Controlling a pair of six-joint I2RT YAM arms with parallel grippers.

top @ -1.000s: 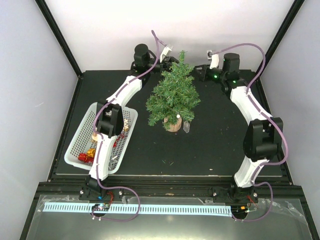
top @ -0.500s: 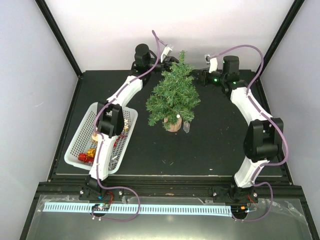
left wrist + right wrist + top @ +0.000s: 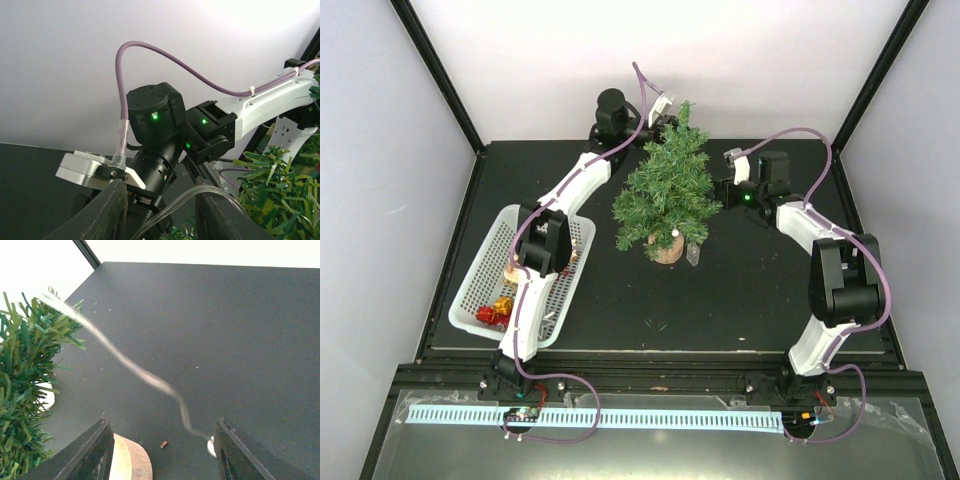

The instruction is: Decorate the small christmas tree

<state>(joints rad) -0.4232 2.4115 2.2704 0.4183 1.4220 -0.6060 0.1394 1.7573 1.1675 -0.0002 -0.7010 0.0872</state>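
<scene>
Because the left gripper (image 3: 157, 210) and right gripper (image 3: 160, 450) both hold their fingers apart close to the small dark-green bristly christmas tree (image 3: 667, 190) at the back-middle of the black table (image 3: 760, 290), we judge the thin clear strand (image 3: 130, 367) could snag a finger and topple it.

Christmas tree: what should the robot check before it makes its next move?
1. The small christmas tree stands upright on its wood base: ok.
2. The right hand is open: ok.
3. The left hand is actually gripping the clear strand that arches across its fingers: not ok.
4. The strand is resting on the branches: not ok. In the right wrist view it trails loose off the tree toward the right hand.
5. There are ornaments waiting in the white basket: ok, red and gold ones show.
</scene>
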